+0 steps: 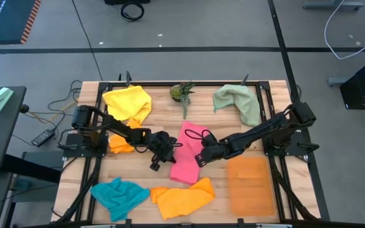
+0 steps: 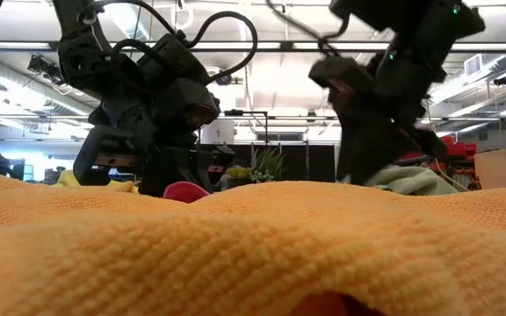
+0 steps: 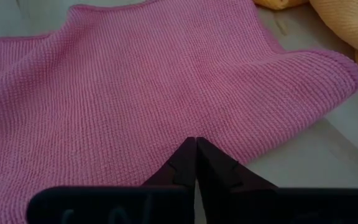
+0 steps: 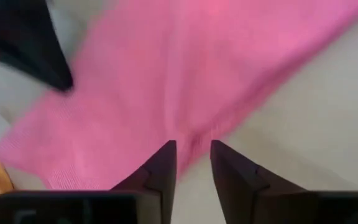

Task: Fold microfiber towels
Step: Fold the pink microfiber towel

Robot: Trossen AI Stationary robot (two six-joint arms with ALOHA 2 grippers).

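Note:
A pink microfiber towel (image 1: pixel 189 155) lies flat on the wooden table's (image 1: pixel 277 95) middle, lengthwise from far to near. My left gripper (image 3: pixel 196 146) is shut at its left edge; in the high view the left gripper (image 1: pixel 173 149) reaches in from the left. My right gripper (image 4: pixel 193 152) stands open just above the towel's right edge (image 4: pixel 229 134), in the high view the right gripper (image 1: pixel 198 158), and I cannot tell whether it touches the cloth. In the low view only a small hump of the pink towel (image 2: pixel 185 191) shows under the left arm. My left gripper has its shut fingertips (image 3: pixel 185 155) on the pink towel's left edge (image 3: pixel 253 155), slanting down from the table's left. The fingers hide whether cloth is pinched between them or only pressed. The towel lies flat and slack on the table.
A yellow towel (image 1: pixel 128 101) lies far left, a pale green one (image 1: pixel 236 101) far right, a teal one (image 1: pixel 119 196) and an orange one (image 1: pixel 182 197) at the near edge. An orange towel (image 1: pixel 120 144) lies under the left arm. The orange mat (image 1: pixel 251 183) is near right, the plant (image 1: pixel 182 92) far middle.

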